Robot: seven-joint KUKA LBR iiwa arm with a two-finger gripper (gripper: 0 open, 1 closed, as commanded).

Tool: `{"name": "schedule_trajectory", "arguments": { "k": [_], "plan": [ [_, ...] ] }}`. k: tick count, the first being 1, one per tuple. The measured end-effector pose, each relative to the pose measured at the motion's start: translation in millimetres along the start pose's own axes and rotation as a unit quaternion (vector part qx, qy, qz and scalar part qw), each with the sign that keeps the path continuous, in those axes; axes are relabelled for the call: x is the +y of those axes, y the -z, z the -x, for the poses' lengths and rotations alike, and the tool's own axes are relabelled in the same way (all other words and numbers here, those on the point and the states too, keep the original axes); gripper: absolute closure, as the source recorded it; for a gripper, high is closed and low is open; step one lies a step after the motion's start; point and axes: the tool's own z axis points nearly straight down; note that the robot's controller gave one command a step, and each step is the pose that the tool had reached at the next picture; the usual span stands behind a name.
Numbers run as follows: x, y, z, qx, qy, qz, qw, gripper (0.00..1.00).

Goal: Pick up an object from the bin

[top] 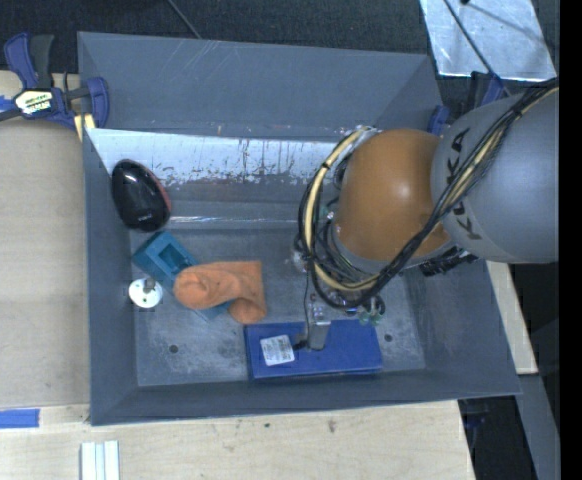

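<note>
Where the gripper (316, 336) hangs below the arm's orange cover, we see it right over the flat blue box (349, 353) at the front of the bin (251, 93), though we cannot tell whether it is open or closed. Left of it lie an orange cloth (221, 286), a teal block (163, 256), a white knob (145, 293) and a black mouse (139, 194).

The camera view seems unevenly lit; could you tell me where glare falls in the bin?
In the camera view, glare lays a bright, streaked band along the bin's back wall; the black oval thing in the back left corner carries a soft highlight; the blue flat box under the gripper lies in even, dimmer light.
</note>
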Motion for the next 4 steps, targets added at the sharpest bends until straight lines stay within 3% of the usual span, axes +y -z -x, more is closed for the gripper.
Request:
{"name": "schedule_trajectory", "arguments": {
  "k": [1,2,3,4],
  "plan": [
    [-0.2,4.5,1.9,-0.0043,-0.001,0.0,1.0,0.0],
    [27.9,-33.8,24.5,-0.0079,-0.013,0.0,0.9999,0.0],
    [43.5,-65.3,33.3,-0.0011,-0.028,0.001,0.9996,0.0],
    [75.0,-63.9,43.1,0.004,-0.021,-0.003,0.9998,1.0]
  ]
}}
